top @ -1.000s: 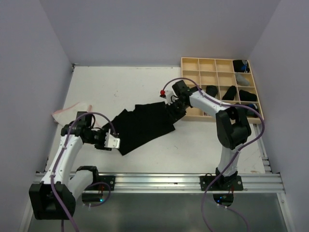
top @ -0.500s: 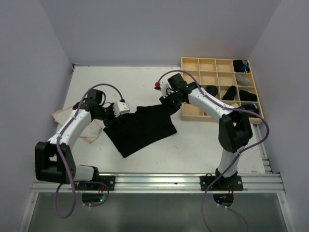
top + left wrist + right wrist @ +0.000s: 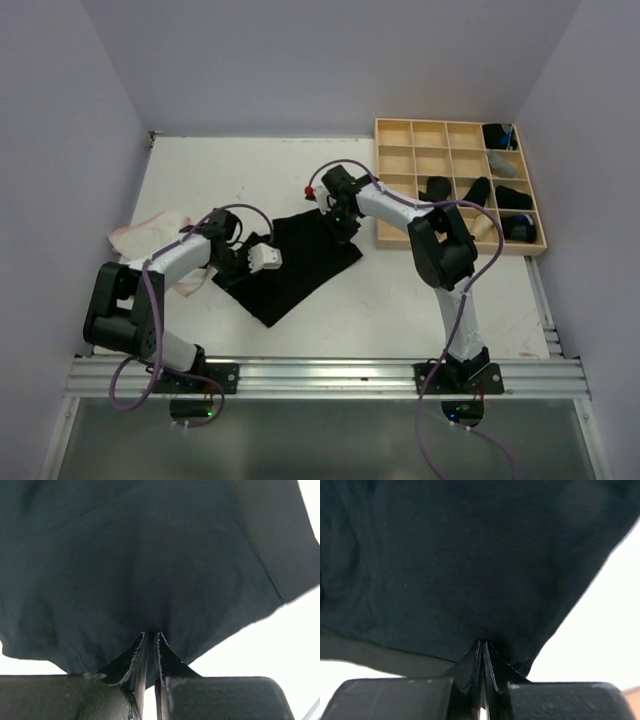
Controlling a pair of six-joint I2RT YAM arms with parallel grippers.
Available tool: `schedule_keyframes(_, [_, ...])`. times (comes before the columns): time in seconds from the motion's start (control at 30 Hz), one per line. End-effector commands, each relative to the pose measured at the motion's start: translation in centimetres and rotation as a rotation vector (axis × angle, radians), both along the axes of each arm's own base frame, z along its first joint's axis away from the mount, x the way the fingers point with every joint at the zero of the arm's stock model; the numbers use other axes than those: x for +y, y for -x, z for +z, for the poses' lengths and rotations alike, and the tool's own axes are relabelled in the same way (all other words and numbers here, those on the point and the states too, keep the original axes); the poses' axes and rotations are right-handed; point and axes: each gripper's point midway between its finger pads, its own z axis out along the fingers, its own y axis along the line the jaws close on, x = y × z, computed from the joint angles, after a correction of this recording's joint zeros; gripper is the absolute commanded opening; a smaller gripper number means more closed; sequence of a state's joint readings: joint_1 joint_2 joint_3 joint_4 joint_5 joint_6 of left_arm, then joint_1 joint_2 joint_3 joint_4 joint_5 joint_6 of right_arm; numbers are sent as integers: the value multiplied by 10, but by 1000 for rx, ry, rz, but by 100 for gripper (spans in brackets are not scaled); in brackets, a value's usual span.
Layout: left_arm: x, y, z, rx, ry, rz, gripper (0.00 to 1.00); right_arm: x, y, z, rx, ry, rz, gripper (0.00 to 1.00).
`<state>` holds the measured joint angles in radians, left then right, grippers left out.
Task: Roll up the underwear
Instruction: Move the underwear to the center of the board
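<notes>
One wooden tray (image 3: 430,121) sits on the table (image 3: 400,300), divided four by four into sixteen compartments. Inside the tray I count five dark rolls (image 3: 513,197), one greyish roll (image 3: 502,163) and one beige roll, though the arm crossing it may hide more. Left of the tray lies one black brief (image 3: 295,265). Further left of the tray is one whitish cloth with pink edging (image 3: 150,225). There are two robot arms, the left arm (image 3: 180,258) and the right arm (image 3: 400,208).
</notes>
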<state>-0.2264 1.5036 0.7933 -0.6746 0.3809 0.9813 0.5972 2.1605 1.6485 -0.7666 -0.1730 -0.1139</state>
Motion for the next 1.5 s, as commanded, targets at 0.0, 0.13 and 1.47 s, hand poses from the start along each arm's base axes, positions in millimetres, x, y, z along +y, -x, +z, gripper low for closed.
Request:
schedule_keyframes(0.0, [-8,36,3,62,25,-160,13,13,-32,-8,-76,14,53,6])
schedule_keyframes(0.13, [-35,65,6,106,70,-298,16,56,-64,18,-156,-136,187,12])
schedule_keyframes(1.47, [-78,29,3,79,165,-25,23,35,-2,0,117,-240,15,19])
